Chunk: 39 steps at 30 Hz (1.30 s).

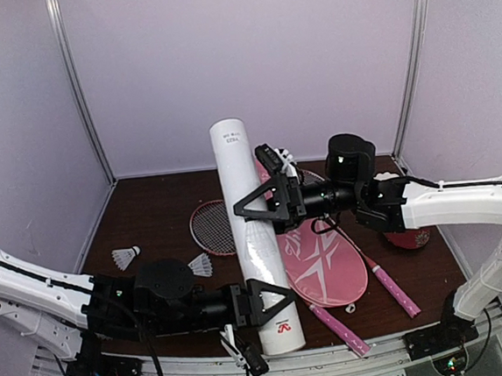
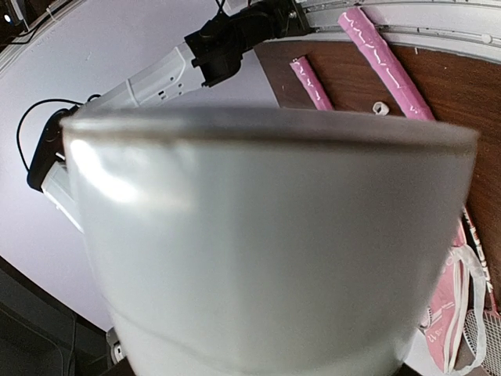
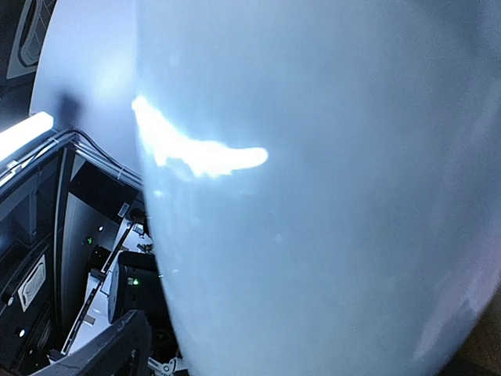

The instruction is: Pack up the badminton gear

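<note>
Long white tube (image 1: 232, 168) gripped — shuttlecocks (image 1: 127, 256) not in yet
Left jaws pinch it at the surface's near edge, right jaws spread round its middle; next we likely need its mouth open.

Red patterned round dish (image 1: 412, 239): near right edge of dark brown tabletop (image 1: 148, 215), partly hidden. Pale enclosure walls (image 1: 161, 64) behind.

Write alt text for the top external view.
Two robot arms reach inward over a dark table, the left gripper and right gripper each set around a long white tube running front to back. A pink racquet cover lies right of it, a red-framed racquet and two shuttlecocks left.
</note>
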Each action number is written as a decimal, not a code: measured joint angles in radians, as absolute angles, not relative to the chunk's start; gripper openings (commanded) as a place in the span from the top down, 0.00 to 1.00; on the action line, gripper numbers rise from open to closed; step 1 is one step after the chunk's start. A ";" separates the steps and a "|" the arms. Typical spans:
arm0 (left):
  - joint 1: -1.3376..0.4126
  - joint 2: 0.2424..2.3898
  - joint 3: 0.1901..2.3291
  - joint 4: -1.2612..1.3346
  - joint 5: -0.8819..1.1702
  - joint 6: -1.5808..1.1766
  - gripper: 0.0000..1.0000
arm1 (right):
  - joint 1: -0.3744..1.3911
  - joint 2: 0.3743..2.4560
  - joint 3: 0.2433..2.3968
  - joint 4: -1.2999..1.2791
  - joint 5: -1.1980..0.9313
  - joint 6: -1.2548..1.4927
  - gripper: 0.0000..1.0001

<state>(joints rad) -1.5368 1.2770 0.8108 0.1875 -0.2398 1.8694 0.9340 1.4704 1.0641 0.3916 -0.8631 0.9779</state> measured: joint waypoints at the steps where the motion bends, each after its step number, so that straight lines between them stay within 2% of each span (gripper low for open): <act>1: -1.539 1.277 0.811 0.187 -0.239 1.872 0.35 | 0.937 1.470 1.063 0.390 -0.864 0.971 0.01; 9: -1.540 1.277 0.811 0.188 -0.239 1.873 0.34 | 0.953 1.466 1.015 0.402 -0.867 0.953 0.07; 14: -1.540 1.277 0.811 0.196 -0.239 1.876 0.33 | 0.969 1.472 0.969 0.492 -0.868 1.016 0.18; 19: -1.540 1.277 0.811 0.208 -0.244 1.881 0.30 | 0.971 1.484 0.958 0.595 -0.867 1.087 0.36; 22: -1.540 1.277 0.811 0.215 -0.247 1.878 0.27 | 0.971 1.486 0.949 0.620 -0.865 1.101 0.41; 24: -1.540 1.279 0.811 0.216 -0.248 1.871 0.24 | 0.970 1.486 0.943 0.627 -0.863 1.101 0.42; 27: -1.540 1.278 0.811 0.218 -0.252 1.854 0.05 | 0.959 1.485 0.939 0.622 -0.863 1.093 0.43; 28: -1.540 1.277 0.811 0.216 -0.254 1.846 0.03 | 0.954 1.483 0.939 0.617 -0.863 1.085 0.43; 39: -1.551 1.181 0.735 0.182 -0.284 1.656 0.02 | 0.771 1.354 0.948 0.445 -0.825 0.910 0.41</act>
